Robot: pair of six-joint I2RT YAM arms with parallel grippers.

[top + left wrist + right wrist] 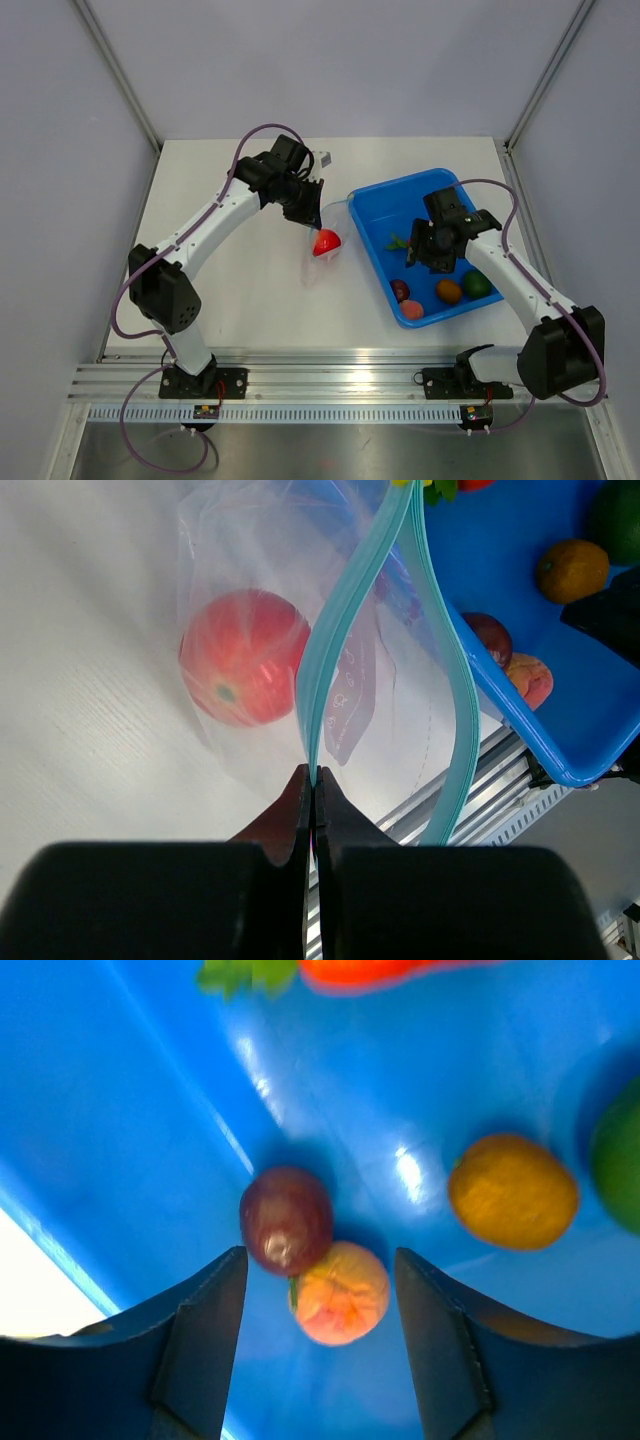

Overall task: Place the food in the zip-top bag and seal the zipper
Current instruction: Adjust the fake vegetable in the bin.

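Observation:
My left gripper (316, 772) (305, 210) is shut on one lip of the teal zipper (345, 610) of the clear zip-top bag (250, 570), holding it up; the other lip (462, 710) bows away, so the mouth stands open. A red round toy (243, 658) (326, 242) lies inside the bag. My right gripper (318, 1270) (425, 250) is open above the blue tray (385, 205), over a purple round (286, 1218) and a pink-orange round (342, 1293) lying between its fingers. A brown-orange round (512, 1190), a green round (477, 284) and the orange carrot (375, 970) also lie in the tray.
The blue tray's near-left wall (520, 720) stands right beside the open bag mouth. The aluminium rail (330, 382) runs along the near edge.

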